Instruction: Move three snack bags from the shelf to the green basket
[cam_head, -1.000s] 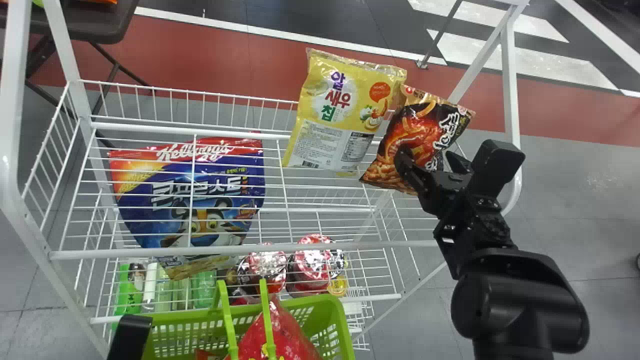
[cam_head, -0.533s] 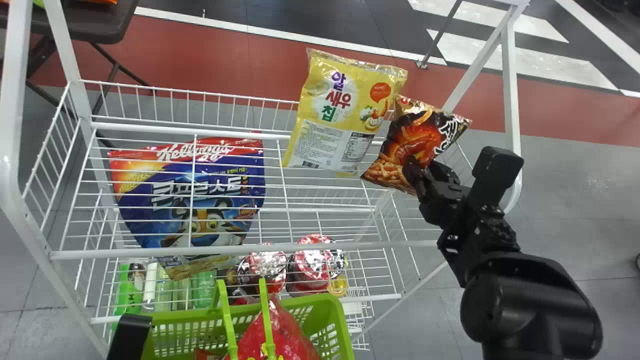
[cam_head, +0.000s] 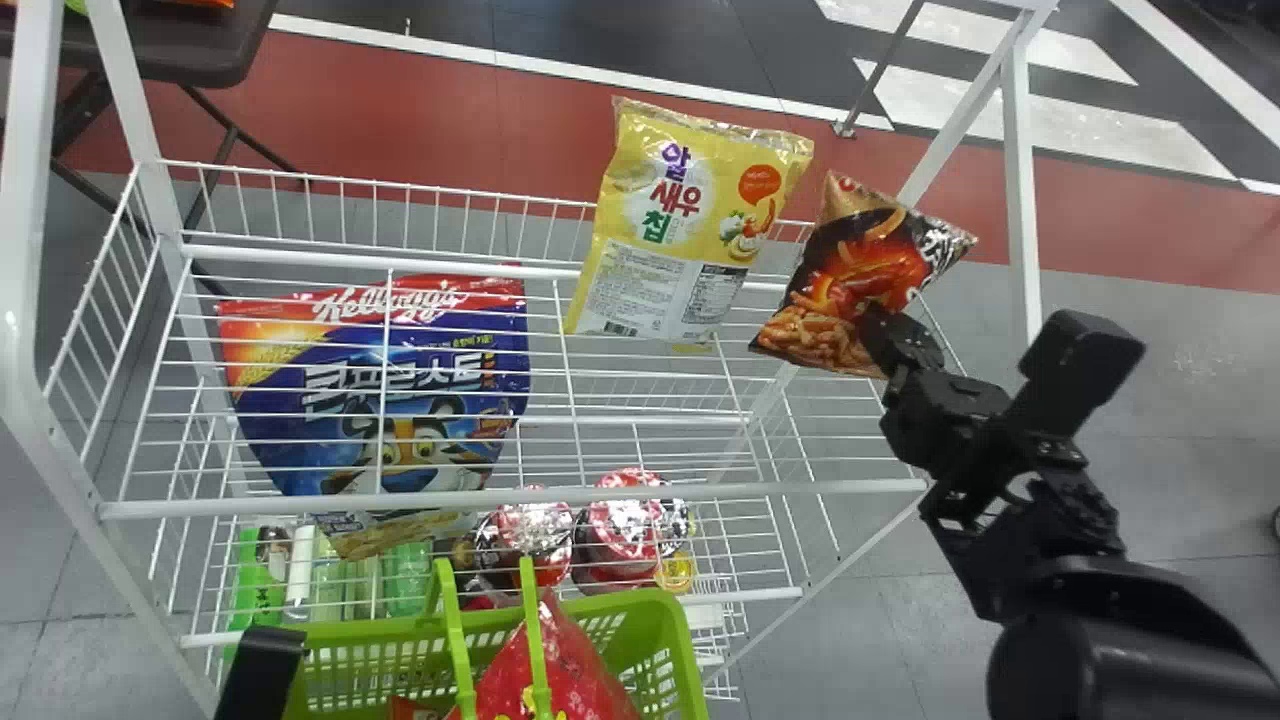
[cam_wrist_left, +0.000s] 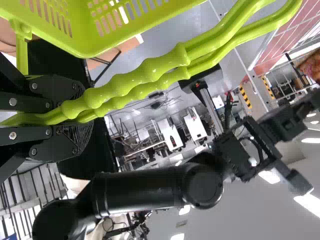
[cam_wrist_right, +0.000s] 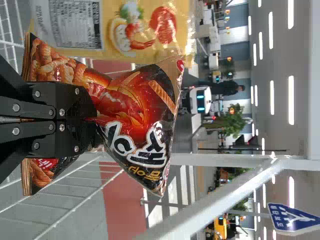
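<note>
The right gripper (cam_head: 890, 338) was out past the right end of the white wire shelf (cam_head: 400, 503), its jaws closed on the middle of a black-and-orange snack bag (cam_head: 850, 260). The bag hung tilted, puffed out on either side of the jaws, near a yellow snack bag (cam_head: 690, 200) that stood upright at the shelf's back rail. The left gripper (cam_head: 262, 665) was by the green basket (cam_head: 650, 608), its jaws closed round the two basket handles (cam_wrist_left: 150, 72). A red bag (cam_head: 575, 665) sat in the basket. A blue cereal bag (cam_head: 400, 400) was at the left of the shelf, behind wires, with cups (cam_head: 625, 530) and bottles (cam_head: 405, 580) lower down.
</note>
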